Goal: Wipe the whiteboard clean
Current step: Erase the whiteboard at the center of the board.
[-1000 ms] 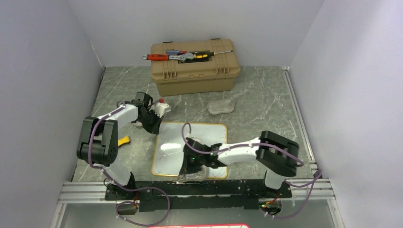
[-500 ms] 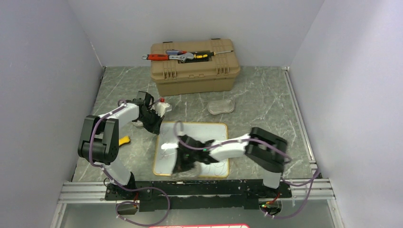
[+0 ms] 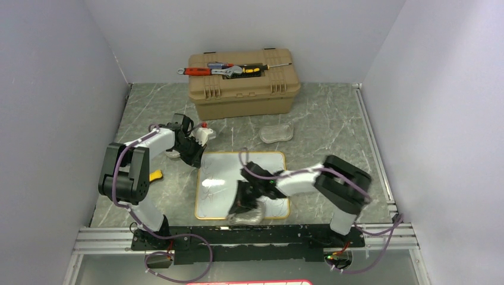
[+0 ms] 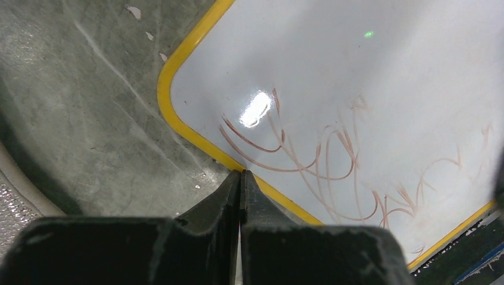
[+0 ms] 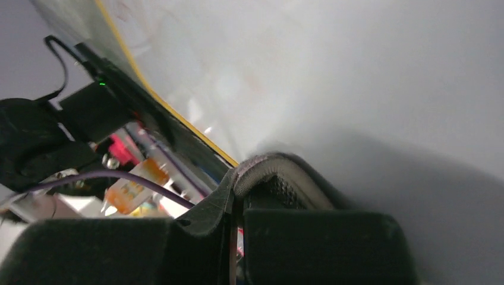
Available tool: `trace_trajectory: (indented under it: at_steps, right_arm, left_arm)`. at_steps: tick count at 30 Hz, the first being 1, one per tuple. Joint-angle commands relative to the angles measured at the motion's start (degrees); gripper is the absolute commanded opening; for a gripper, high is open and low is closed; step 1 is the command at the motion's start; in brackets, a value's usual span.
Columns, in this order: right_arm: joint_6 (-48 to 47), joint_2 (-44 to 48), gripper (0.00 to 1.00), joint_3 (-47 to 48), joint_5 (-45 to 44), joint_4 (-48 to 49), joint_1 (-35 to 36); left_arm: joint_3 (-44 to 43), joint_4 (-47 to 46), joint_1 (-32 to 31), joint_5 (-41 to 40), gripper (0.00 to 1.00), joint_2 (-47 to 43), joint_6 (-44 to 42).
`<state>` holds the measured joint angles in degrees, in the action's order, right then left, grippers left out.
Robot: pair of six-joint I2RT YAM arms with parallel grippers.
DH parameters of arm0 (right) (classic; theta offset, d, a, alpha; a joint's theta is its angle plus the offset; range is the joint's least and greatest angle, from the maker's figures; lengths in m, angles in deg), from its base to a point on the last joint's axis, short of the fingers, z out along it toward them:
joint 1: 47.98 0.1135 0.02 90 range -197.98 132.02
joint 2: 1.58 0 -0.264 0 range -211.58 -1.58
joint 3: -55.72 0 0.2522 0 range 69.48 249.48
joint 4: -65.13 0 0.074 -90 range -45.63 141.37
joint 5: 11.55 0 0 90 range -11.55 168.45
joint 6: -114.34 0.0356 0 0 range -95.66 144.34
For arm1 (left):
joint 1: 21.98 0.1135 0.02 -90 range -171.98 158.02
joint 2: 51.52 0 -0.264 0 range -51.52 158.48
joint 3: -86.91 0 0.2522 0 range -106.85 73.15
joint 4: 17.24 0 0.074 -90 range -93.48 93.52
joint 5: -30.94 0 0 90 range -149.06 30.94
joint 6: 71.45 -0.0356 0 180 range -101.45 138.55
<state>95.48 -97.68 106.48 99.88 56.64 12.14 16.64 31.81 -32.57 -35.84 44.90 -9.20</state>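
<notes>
Whiteboard (image 3: 226, 169) lies flat, centre-near on the table (image 3: 333, 130). Left gripper (image 4: 241, 178) is clenched empty, tips at its far-left rim. Right gripper (image 5: 232, 205) clamps a grey wiping pad (image 5: 279, 172) at the near edge. Recommended: firm, overlapping strokes leftward across the reddish scribbles (image 4: 321, 160).

The whiteboard (image 3: 223, 169) is glossy white with a thin yellow rim, crossed by faint reddish-brown scribbles (image 4: 333, 160). The table (image 3: 333, 119) is grey-green marble with pale veins, the toolbox (image 3: 243, 89) tan, and the pad (image 5: 279, 165) grey with a purplish edge.
</notes>
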Motion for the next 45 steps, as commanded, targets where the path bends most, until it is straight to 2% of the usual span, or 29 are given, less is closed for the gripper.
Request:
trace_trajectory:
  at_steps: [1,4,7,10,14,16,18,20,24,27,30,34,37,40,43,45]
  right_arm:
    - [-11.2,-23.4,0.00,13.1,-3.8,-10.6,-0.4]
    - [-12.5,-30.4,0.00,25.1,-2.4,-13.4,-1.5]
    - [-12.4,-29.3,0.00,28.2,-4.8,-15.1,-4.5]
    - [-11.3,-19.8,0.00,17.4,-7.7,-12.4,-10.7]
    - [-12.4,-6.4,0.00,3.3,-15.3,-15.2,-15.6]
    - [-11.7,-4.1,0.00,-0.7,-16.9,-13.6,-15.5]
    - [-10.3,-6.7,0.00,-0.5,-15.6,-10.7,-13.7]
    - [-9.2,-11.7,0.00,4.5,-14.1,-8.3,-9.9]
    - [-11.3,-25.0,0.00,23.5,-11.4,-9.1,-2.3]
    - [-12.4,-30.3,0.00,33.1,-9.8,-12.5,-0.6]
    - [-10.9,-26.3,0.00,26.3,-12.2,-10.1,-3.9]
    - [-9.1,-11.6,0.00,6.1,-16.9,-2.9,-14.6]
    - [-11.5,-7.7,0.00,3.2,-18.8,-5.7,-16.0]
    - [-11.6,-15.6,0.00,8.0,-15.4,-6.7,-10.3]
    - [-14.5,-27.1,0.00,20.9,-9.3,-8.4,-2.2]
    - [-17.0,-32.3,0.00,30.9,-7.2,-11.5,0.5]
  left_arm:
    - [-1.2,0.9,-0.3,-1.0,0.08,2.3,0.4]
    - [-1.2,1.1,-0.3,-0.4,0.08,1.7,0.8]
    - [-0.2,1.1,-0.3,-0.5,0.08,1.1,0.6]
    - [0.6,0.9,-0.3,-1.2,0.08,1.2,0.1]
    - [1.2,0.1,-0.2,-1.5,0.08,1.5,-0.2]
    - [0.8,0.1,-0.2,-1.1,0.08,1.8,0.0]
    - [0.9,0.0,-0.1,-0.5,0.08,1.8,0.3]
    - [0.8,0.0,-0.1,-0.1,0.08,1.9,0.6]
    - [0.6,0.5,-0.1,-0.3,0.08,2.0,0.8]
    - [0.5,0.6,-0.1,-0.6,0.08,1.9,0.8]
    - [0.5,0.8,-0.1,-0.6,0.08,1.7,0.8]
    - [1.0,0.7,-0.1,-0.8,0.08,1.2,0.4]
    - [1.2,0.5,0.0,-0.9,0.08,1.0,0.1]
    - [1.2,0.2,0.0,-0.8,0.08,1.6,0.2]
    - [1.0,0.1,0.0,-0.6,0.08,2.1,0.5]
    - [0.8,0.3,0.0,-0.7,0.08,1.9,0.6]
